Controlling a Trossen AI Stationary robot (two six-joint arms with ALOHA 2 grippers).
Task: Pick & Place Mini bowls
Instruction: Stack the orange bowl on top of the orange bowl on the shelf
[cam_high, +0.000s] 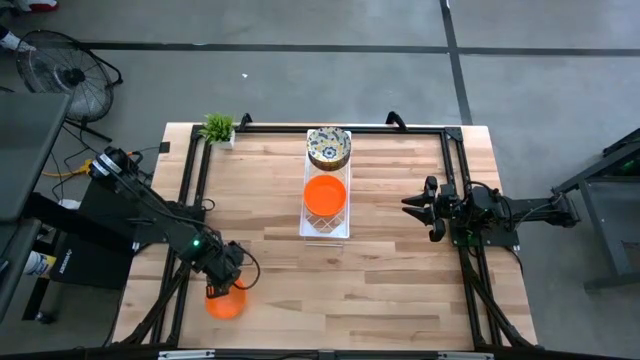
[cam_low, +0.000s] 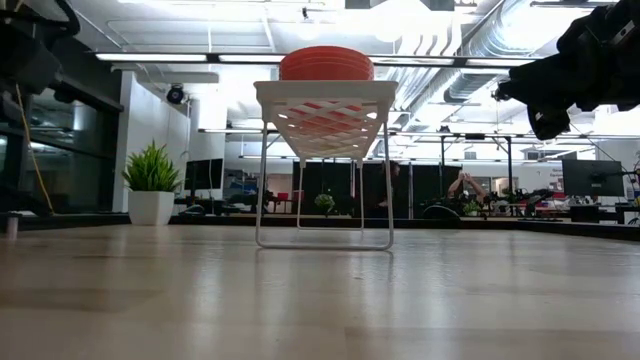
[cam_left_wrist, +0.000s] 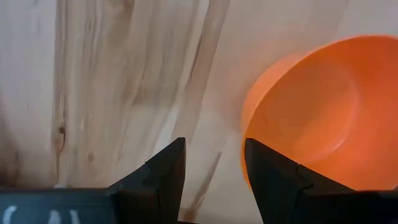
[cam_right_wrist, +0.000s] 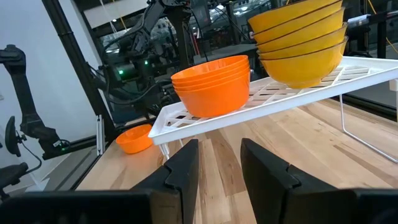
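A single orange mini bowl (cam_high: 226, 304) sits upright on the table near its front left. It also shows in the left wrist view (cam_left_wrist: 317, 106) and the right wrist view (cam_right_wrist: 134, 138). My left gripper (cam_high: 224, 284) (cam_left_wrist: 214, 165) is open just over the bowl's far rim, with the bowl beside one finger. A white wire rack (cam_high: 327, 228) stands mid-table. It holds a stack of orange bowls (cam_high: 325, 195) (cam_right_wrist: 211, 84) and a stack of patterned bowls (cam_high: 328, 147) (cam_right_wrist: 301, 43). My right gripper (cam_high: 415, 207) (cam_right_wrist: 217, 165) is open and empty, hovering right of the rack. My left gripper points down beside the orange bowl. One finger (cam_left_wrist: 277, 177) stands in front of the bowl's rim (cam_left_wrist: 249, 124). I cannot tell whether it touches the bowl. The bowl rests on the table.
A small green potted plant (cam_high: 218, 128) (cam_low: 152, 182) stands at the table's far left corner. Black frame rails (cam_high: 195, 170) run along the table's left, far and right sides. Bare wood (cam_high: 350, 290) lies between the rack and the front edge.
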